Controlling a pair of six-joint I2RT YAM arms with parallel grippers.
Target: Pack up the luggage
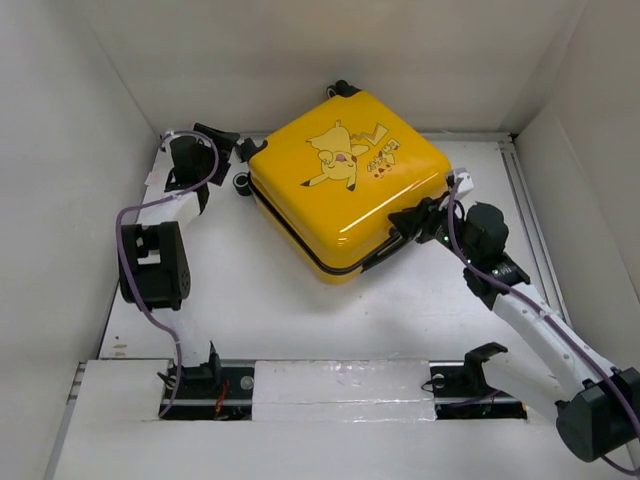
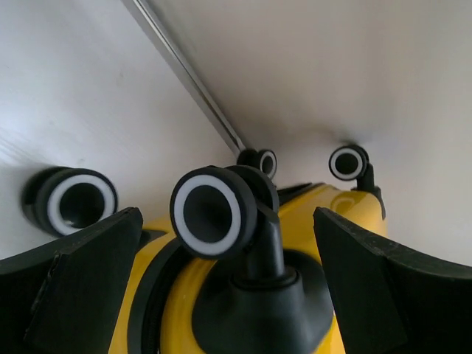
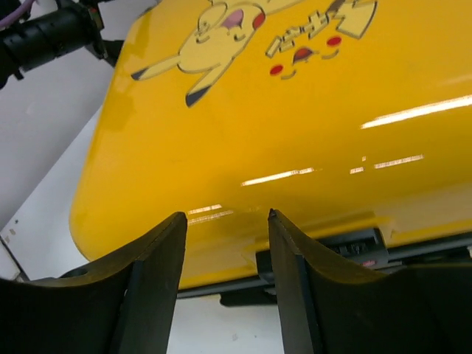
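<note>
Left pincer point(image 2: 227, 236) gapes wide facing four wheels point(image 2: 212, 212); right pincer point(image 3: 227, 221) (empty) parted beside one suitcase point(image 1: 345, 190).

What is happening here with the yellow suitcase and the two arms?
Two robot arms are working on a yellow suitcase that lies closed and flat on the table. The left hand is open at the wheel end, its fingers on either side of one black wheel without clamping it. The right hand, also open, is at the opposite edge, pointed at the dark seam. Neither hand grips anything.
</note>
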